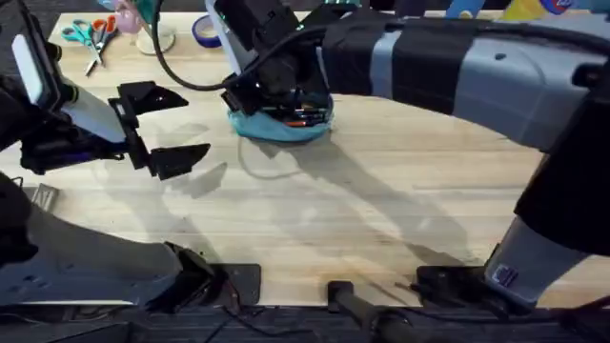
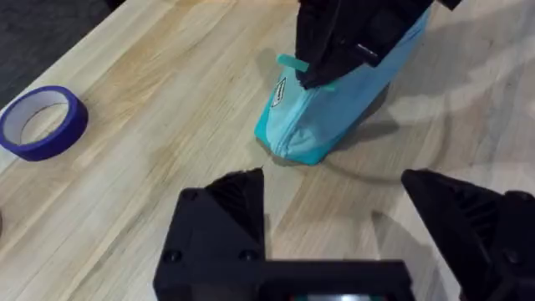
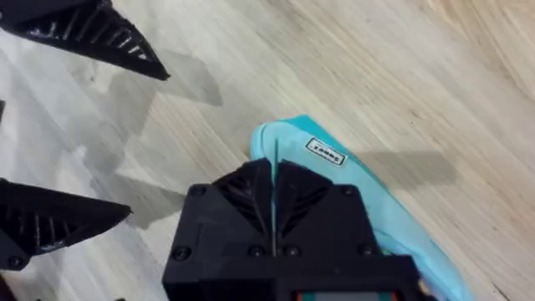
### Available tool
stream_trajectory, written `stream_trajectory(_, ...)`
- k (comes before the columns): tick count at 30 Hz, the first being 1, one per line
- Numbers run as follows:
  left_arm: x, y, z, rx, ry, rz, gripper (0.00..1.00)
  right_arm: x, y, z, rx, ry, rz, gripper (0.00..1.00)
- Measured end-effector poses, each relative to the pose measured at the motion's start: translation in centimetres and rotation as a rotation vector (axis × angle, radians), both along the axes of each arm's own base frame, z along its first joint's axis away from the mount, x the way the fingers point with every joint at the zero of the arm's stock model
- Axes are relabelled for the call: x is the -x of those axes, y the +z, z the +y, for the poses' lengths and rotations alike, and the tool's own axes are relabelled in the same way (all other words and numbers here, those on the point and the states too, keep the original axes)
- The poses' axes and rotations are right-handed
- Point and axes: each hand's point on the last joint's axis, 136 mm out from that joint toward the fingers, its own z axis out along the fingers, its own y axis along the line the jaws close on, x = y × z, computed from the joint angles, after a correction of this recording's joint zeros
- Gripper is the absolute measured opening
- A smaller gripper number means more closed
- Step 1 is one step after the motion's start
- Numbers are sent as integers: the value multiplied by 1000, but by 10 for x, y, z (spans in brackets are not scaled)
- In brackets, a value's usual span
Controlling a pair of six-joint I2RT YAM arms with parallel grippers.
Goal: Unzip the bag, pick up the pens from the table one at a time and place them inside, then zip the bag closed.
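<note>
Overhead: I see the bag (image 1: 279, 122) lying on the bench (image 1: 315, 219) toward the far edge, left of the middle. Its top gapes open, and dark pens (image 1: 303, 115) with red and green touches lie inside. The right arm reaches across from the lower right, and the right gripper (image 1: 255, 93) sits directly over the bag's left end. The left gripper (image 1: 167, 129) hangs above the bench's left part, well apart from the bag, its jaws spread wide with nothing between them. Near the far left corner lie scissors (image 1: 92, 36) and a blue tape roll (image 1: 204, 31).

Left wrist: I see the left fingers (image 2: 242, 205) set far apart over bare wood. Beyond them the bag (image 2: 334, 100) rests on the bench (image 2: 150, 125), its near end puckered. The right gripper (image 2: 313, 71) is at the bag's top, closed on a small teal zipper tab (image 2: 292, 63). The tape roll (image 2: 42, 121) lies off to one side.

Right wrist: I see the right gripper (image 3: 274, 196) with its jaws closed tight together. The tab is pinched between them. The bag (image 3: 334, 176) lies just beneath, a small white label (image 3: 324, 152) showing. The left fingers (image 3: 100, 33) stand apart nearby.
</note>
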Motion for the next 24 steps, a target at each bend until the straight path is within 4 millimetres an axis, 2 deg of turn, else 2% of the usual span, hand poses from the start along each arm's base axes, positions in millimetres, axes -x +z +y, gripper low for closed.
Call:
stream_trajectory(19,0,0,0,0,0,0,993,0,2,0,-1,0,-1,31)
stream_trajectory(22,0,0,0,0,0,0,993,1,11,-1,-12,0,-10,31)
stream_trajectory(24,0,0,0,0,0,0,993,2,25,-2,-32,0,-28,31)
